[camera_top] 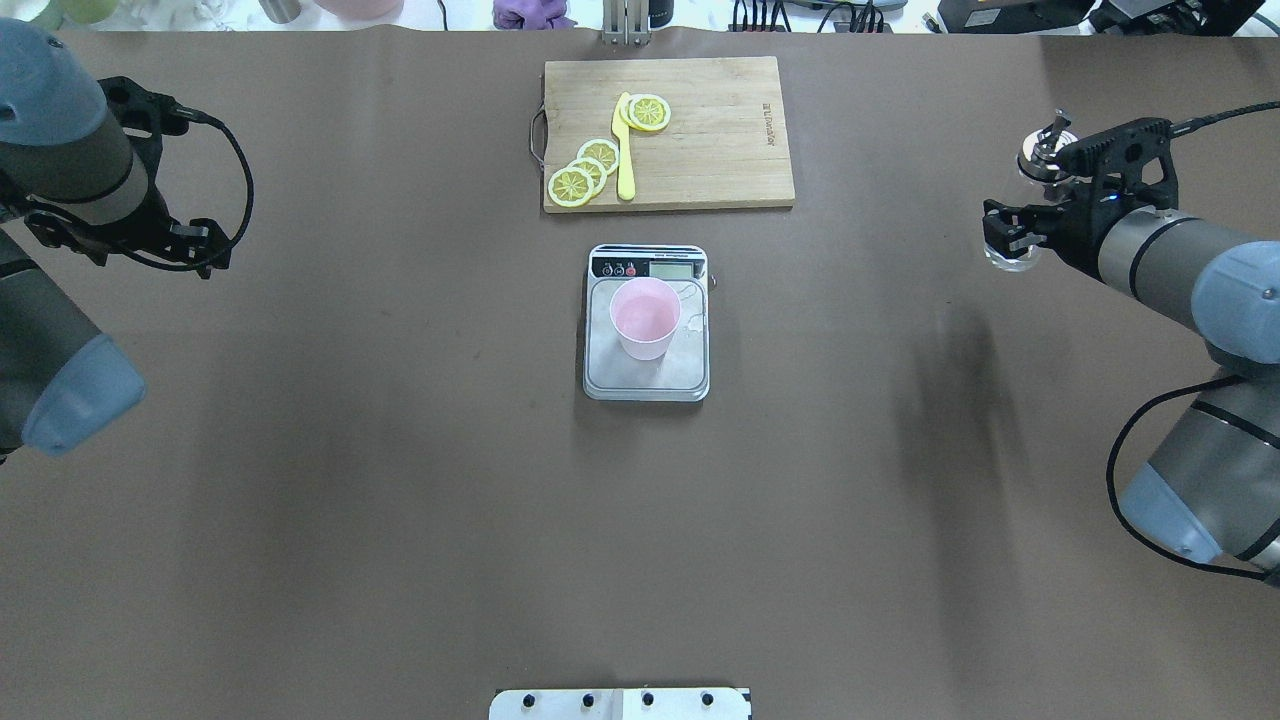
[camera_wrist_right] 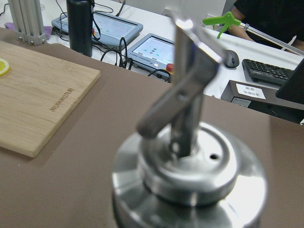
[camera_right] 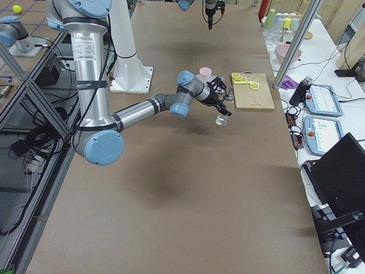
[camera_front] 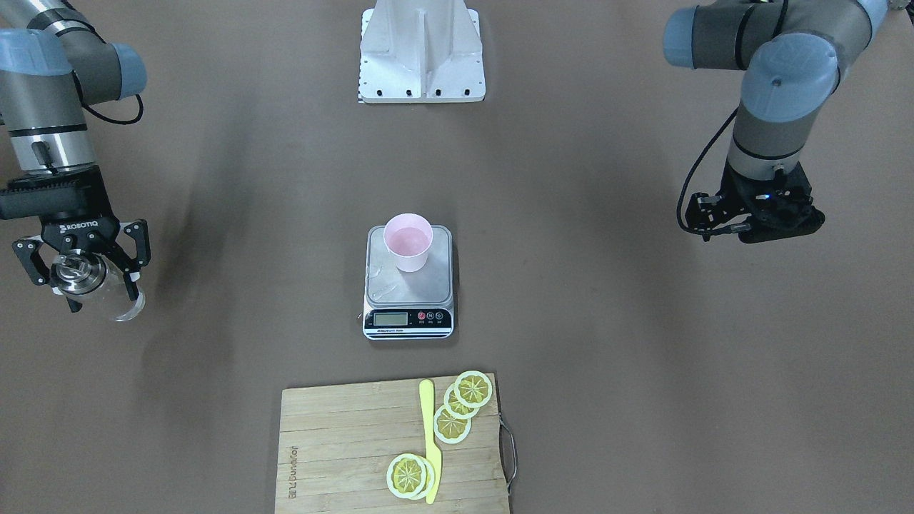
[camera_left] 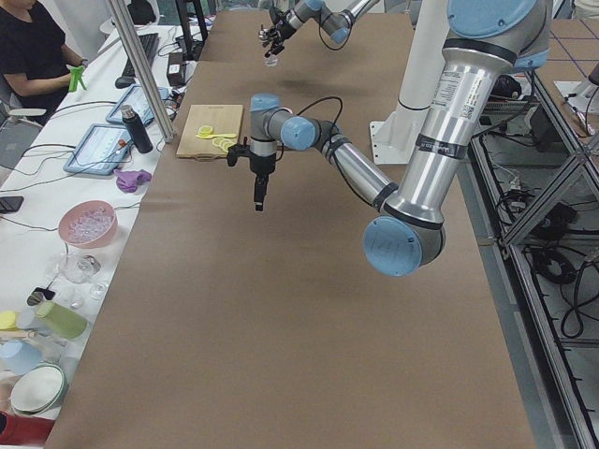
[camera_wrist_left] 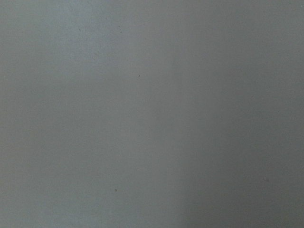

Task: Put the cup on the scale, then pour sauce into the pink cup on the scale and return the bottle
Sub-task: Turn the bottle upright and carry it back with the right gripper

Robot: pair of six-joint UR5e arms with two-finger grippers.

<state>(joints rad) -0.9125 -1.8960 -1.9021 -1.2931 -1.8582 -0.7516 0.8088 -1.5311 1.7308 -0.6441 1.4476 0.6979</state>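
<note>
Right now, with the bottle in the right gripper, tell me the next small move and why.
Probably set the bottle down at the side, away from the scale. The right gripper holds the bottle off the table, far to the side, while the cup already stands upright on the scale's platform. I cannot tell whether it holds sauce.

We found a wooden cutting board (camera_front: pixel 343 450) lying flat. On it lay a yellow knife (camera_front: pixel 429 439). Three lemon slices (camera_front: pixel 460 408) overlapped just beside one end of the knife, and two more slices (camera_front: pixel 408 476) were stacked against its other end. On the white desk alongside the board stood a black bottle (camera_left: pixel 136 129), nearest to the board, with two tablets (camera_left: pixel 98 148) beside it. A purple cloth (camera_left: pixel 131 179) and a pink bowl (camera_left: pixel 88 224) lay farther from the board. A person (camera_left: pixel 33 51) sat at that desk.
</note>
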